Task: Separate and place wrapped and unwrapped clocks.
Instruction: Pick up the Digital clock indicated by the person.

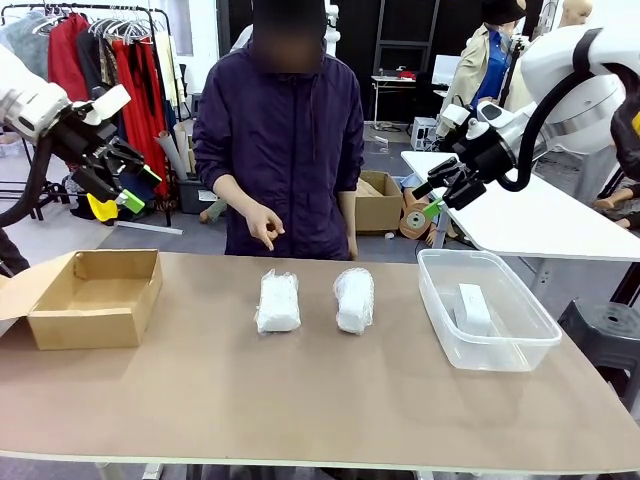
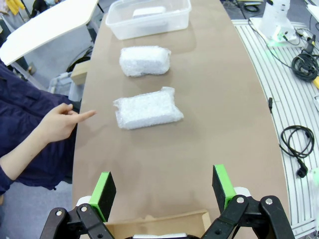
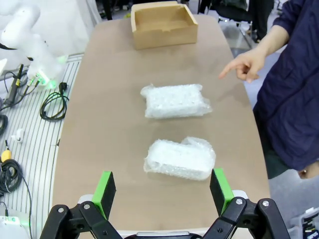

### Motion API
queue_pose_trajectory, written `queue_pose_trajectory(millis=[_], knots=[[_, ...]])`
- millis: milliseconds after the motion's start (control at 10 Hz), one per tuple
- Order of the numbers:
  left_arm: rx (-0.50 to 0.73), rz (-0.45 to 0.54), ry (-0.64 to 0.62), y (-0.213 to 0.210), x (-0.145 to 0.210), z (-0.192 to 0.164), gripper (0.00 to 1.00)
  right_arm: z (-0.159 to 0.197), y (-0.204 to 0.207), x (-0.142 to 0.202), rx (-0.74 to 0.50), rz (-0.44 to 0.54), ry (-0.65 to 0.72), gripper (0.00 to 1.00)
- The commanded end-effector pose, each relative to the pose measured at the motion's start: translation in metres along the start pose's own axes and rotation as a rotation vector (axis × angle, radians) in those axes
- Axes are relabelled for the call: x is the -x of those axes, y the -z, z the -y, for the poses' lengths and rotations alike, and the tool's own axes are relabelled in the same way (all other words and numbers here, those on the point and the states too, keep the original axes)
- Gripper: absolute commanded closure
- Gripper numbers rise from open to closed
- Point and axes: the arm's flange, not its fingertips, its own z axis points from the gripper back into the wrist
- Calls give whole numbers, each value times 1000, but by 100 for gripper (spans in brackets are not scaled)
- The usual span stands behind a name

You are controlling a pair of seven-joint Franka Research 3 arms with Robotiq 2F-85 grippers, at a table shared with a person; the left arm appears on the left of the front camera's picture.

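Left hand (image 2: 162, 172) and right hand (image 3: 161, 172) gape empty; wrapped clocks (image 1: 278, 301) (image 1: 353, 299) lie apart, clear of table (image 1: 300, 400) edges.

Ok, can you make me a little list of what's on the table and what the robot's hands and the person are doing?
wrapped clocks: left bundle and right bundle, side by side, apart, mid-table
unwrapped clock: inside the clear bin, robot's right end
cardboard box: open, robot's left end
left gripper: open, raised, holding nothing
right gripper: open, raised, holding nothing
person's hand: pointing down near the left bundle
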Motion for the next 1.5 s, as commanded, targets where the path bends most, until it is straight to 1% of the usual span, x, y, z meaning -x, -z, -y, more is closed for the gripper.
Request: queue_pose_trajectory(millis=[0, 1100, 1200, 1300, 1400], knots=[[2, -2, -2, -1, -1, 4, 0, -2, -1, -2, 1, -5, -5, 0], [0, 0, 0, 0, 0, 0, 0, -2, -1, -2, 1, -5, -5, 0], [23, -81, -73, 12, -5, 1, 0, -2, -1, -2, 1, -5, -5, 0], [-8, -163, -155, 24, -17, 2, 0, -2, -1, -2, 1, -5, -5, 0], [-81, -219, -245, 42, -34, 3, 0, -2, -1, -2, 1, -5, -5, 0]])
